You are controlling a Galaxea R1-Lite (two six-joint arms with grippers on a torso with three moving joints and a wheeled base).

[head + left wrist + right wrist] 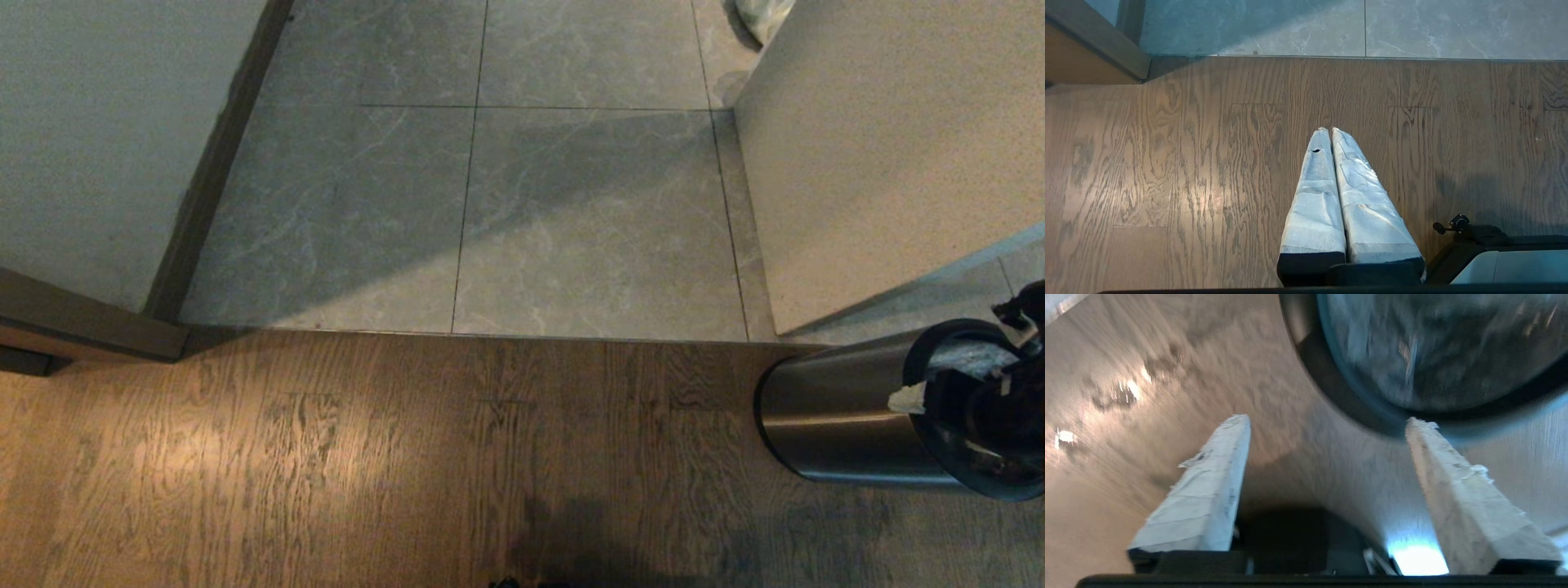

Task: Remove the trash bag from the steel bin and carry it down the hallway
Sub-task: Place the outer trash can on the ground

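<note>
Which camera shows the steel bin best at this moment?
The head view: the steel bin stands at the right edge on the wood floor, showing its brushed side, black rim and plastic inside. The right wrist view catches only a blurred part of its rim and mouth beyond the open right gripper. The left wrist view shows none of it.

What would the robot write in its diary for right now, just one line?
right gripper: fingers open, empty, near steel bin rim | left gripper: shut, parked over wood floor | trash bag: in bin

Steel bin [849,425] on the wood floor [367,474] to my right, hallway [506,220] tiles ahead, walls either side of it.
</note>
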